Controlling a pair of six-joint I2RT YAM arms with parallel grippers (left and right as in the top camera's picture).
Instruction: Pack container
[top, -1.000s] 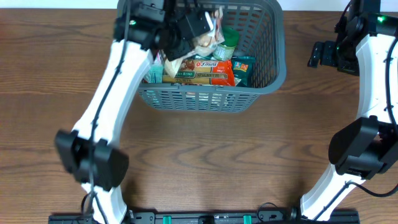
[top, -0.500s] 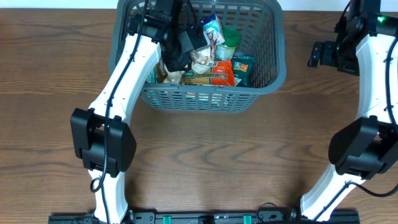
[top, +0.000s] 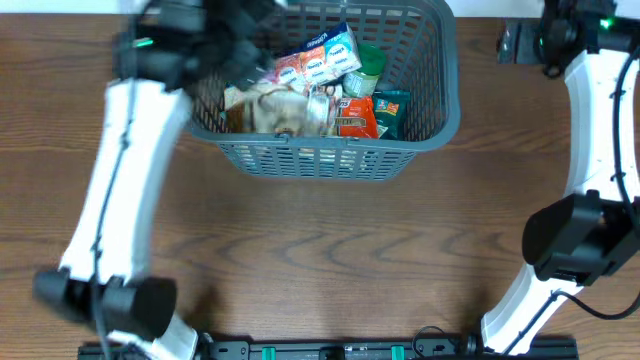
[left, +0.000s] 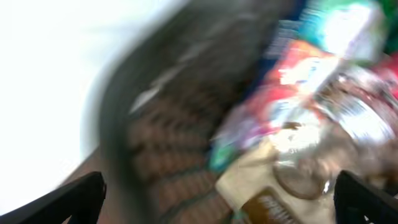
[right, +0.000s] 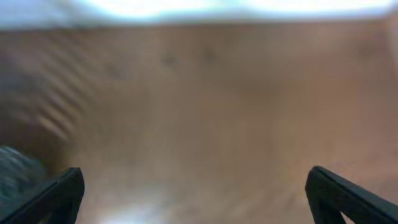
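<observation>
Surface: brown wood-grain desk (top: 320, 260), with a white backdrop beyond its far edge.
Container: dark grey lattice basket (top: 330, 160), upright at the middle of the desk's far edge, with its near wall facing the desk's centre.
Contents, upper layer: blue-and-white tissue multipack (top: 320, 58) lying tilted on top, and beside it, toward the right wall, a green-lidded jar (top: 368, 60).
Contents, lower layer: clear bag of brown items (top: 275, 105) at the left, orange-red packet (top: 357, 115) at the middle, teal packet (top: 392, 105) against the right wall.
Left arm: white-and-black arm (top: 120, 180) running from the desk's near-left corner up to the basket's far-left corner, its upper part motion-blurred.
Left gripper: left gripper (left: 221, 198) above the basket's left interior, jaws released and spread wide, with packets and basket wall below it, all blurred.
Right arm: white-and-black arm (top: 600, 120) along the desk's right edge.
Right gripper: right gripper (right: 202, 193) near the desk's far-right corner, well apart from the basket, jaws released and spread wide over bare wood.
</observation>
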